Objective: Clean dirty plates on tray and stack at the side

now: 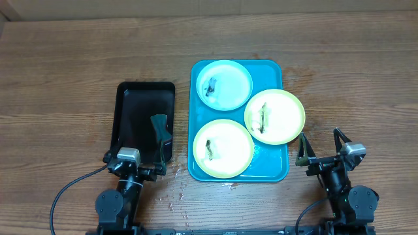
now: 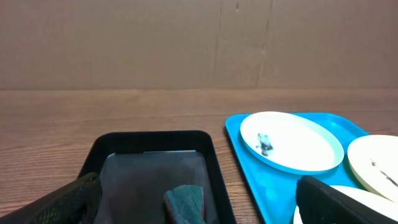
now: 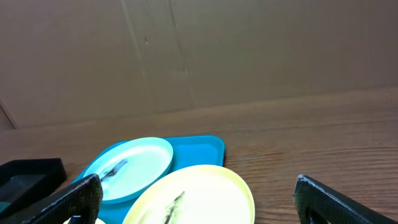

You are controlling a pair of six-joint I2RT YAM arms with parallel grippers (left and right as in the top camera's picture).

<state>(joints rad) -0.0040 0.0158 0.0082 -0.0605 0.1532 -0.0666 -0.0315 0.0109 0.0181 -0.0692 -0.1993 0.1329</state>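
Note:
The turquoise tray (image 1: 198,75) holds three plates, each with a dark smear. The mint plate (image 1: 224,85) is at the far end. One yellow-green plate (image 1: 275,116) overhangs the tray's right rim. The other yellow-green plate (image 1: 223,148) is at the near end. The mint plate also shows in the left wrist view (image 2: 291,140) and the right wrist view (image 3: 129,168). My left gripper (image 1: 134,166) is open and empty at the near end of the black tray. My right gripper (image 1: 323,149) is open and empty, right of the turquoise tray's near corner.
A narrow black tray (image 1: 134,104) lies left of the turquoise tray with a dark green sponge (image 1: 160,127) in it; the sponge also shows in the left wrist view (image 2: 185,204). Water drops lie on the wooden table (image 1: 65,78) near the turquoise tray's front edge.

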